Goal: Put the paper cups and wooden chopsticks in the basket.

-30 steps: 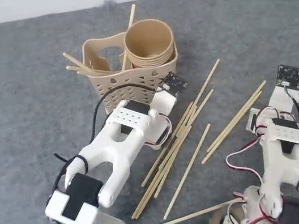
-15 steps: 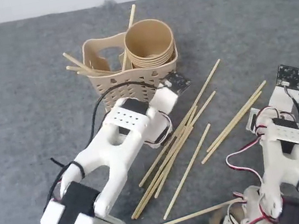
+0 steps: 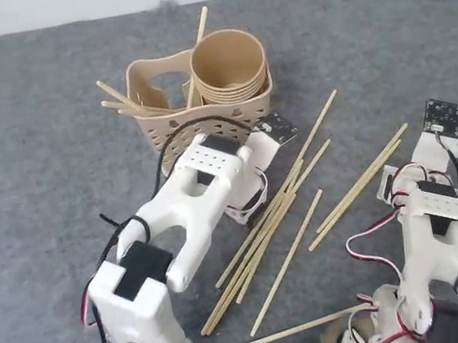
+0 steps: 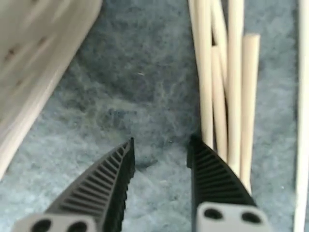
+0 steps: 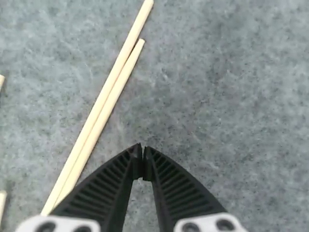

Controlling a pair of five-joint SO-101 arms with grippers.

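Pale wood, thin and straight: loose chopsticks [image 3: 262, 236] spread over the grey felt counter [image 3: 34, 213], most of them in a slanted bundle just beside the beige plastic basket [image 3: 174, 132], some touching or crossing one another. Two more sticks [image 3: 362, 180] side by side nearer to the right arm, and one single stick [image 3: 282, 333] lying flat close to the arm bases. Brown paper cups [image 3: 229, 66], nested in one stack, upright in the basket compartment on the right of the high view, rim well above the basket wall with its rows of small holes. A few chopsticks [image 3: 125, 101] already in the other compartment, leaning out over the rim, and one [image 3: 201, 25] pointing up behind the cups. Open left pincer [image 4: 161, 150] low over the counter, nothing between the black ribbed jaws, one jaw tip just beside the bundle, the basket wall on the other side. Closed right pincer [image 5: 142, 162], tips touching, empty, above bare counter, near the two sticks lying side by side, not touching them.
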